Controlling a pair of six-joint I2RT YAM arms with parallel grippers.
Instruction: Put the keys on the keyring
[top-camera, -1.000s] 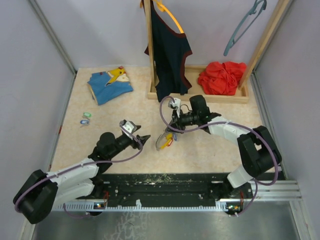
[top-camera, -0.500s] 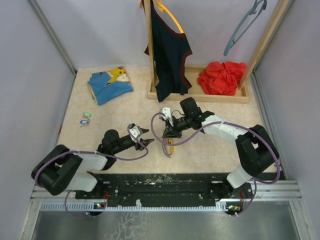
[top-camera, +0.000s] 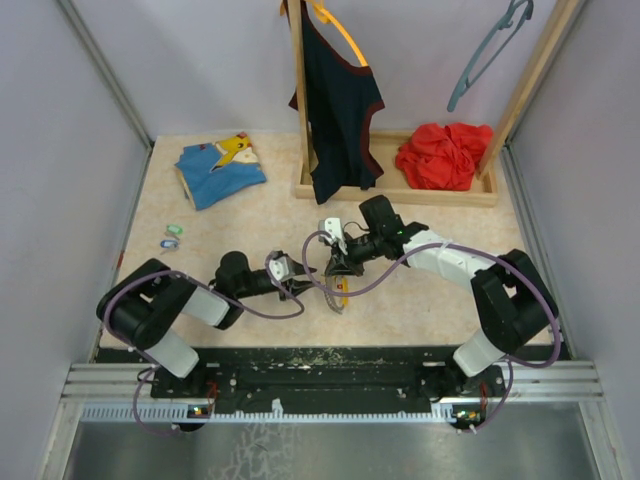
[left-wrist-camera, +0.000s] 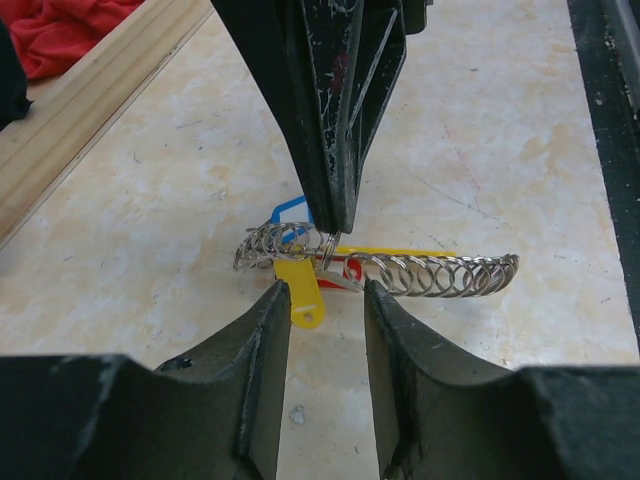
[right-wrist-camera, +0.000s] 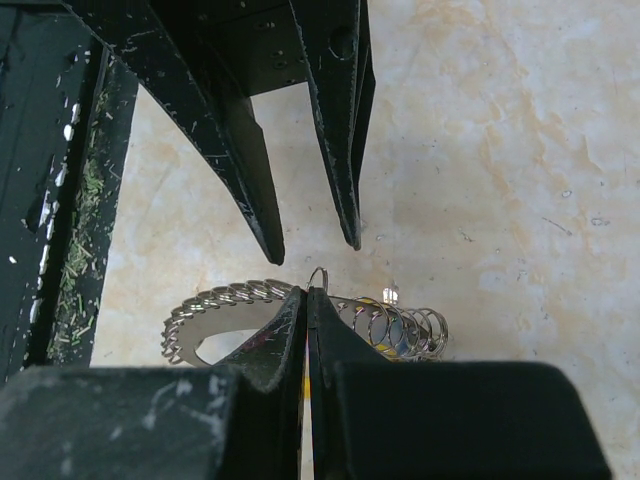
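Grey wire keyring is at mid-table, pinched on its upper edge by the right end effector, whose fingers are pressed together on the wire. Ring is seen edge-on with its long axis roughly far-to-near; its yellow tag hangs down toward the table. Left end effector is spread, tips either side of the tag. Keys lie well apart near the left edge. Beige mottled table, lavender walls, wooden rack far side with dark shirt and red cloth.
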